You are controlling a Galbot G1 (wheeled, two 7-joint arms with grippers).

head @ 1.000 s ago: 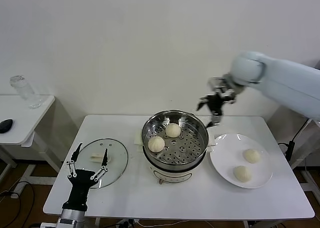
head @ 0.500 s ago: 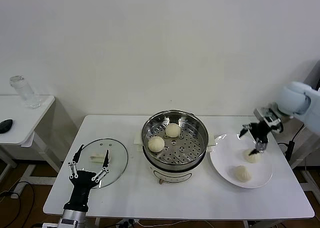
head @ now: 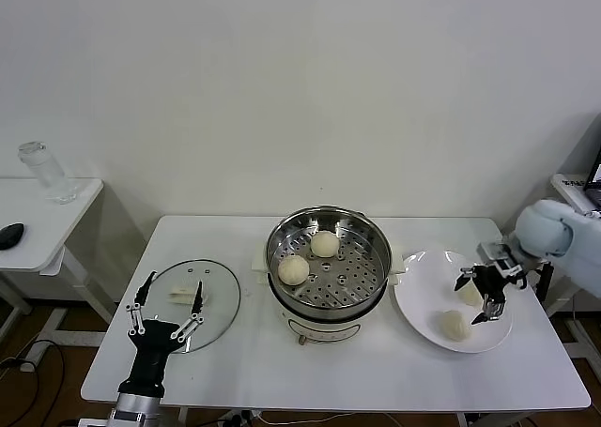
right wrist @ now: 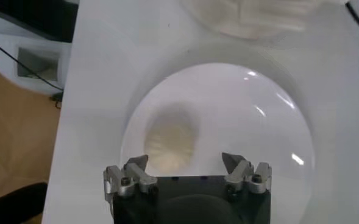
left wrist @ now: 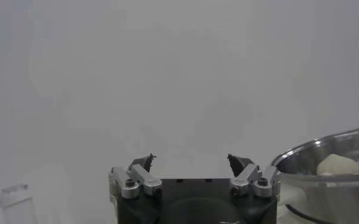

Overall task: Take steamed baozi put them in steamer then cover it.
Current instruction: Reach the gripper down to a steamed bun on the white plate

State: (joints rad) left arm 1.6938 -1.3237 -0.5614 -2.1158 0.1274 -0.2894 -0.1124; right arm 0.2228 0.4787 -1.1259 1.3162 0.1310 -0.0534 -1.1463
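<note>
The right gripper (head: 481,298) is hanging with its jaws spread apart and holding nothing, low over the white plate (head: 423,305) on the right side of the table (head: 376,371). It is sitting just above the two steamed baozi (head: 455,326) that are lying on the plate; the farther one is partly hidden behind the fingers, so whether they are touching it is hard to say. In the right wrist view one bun (right wrist: 172,141) is showing blurred on the plate, just ahead of the open fingertips.

The steamer (head: 328,263) is standing uncovered at the table's centre, and two more buns (head: 294,269) are resting on its perforated tray. The cover (head: 192,304) is lying flat on the table to the steamer's left, handle up.

The left gripper (head: 167,305) is waiting at the table's near left edge, pointing forward beside the cover, its jaws likewise wide and empty.
</note>
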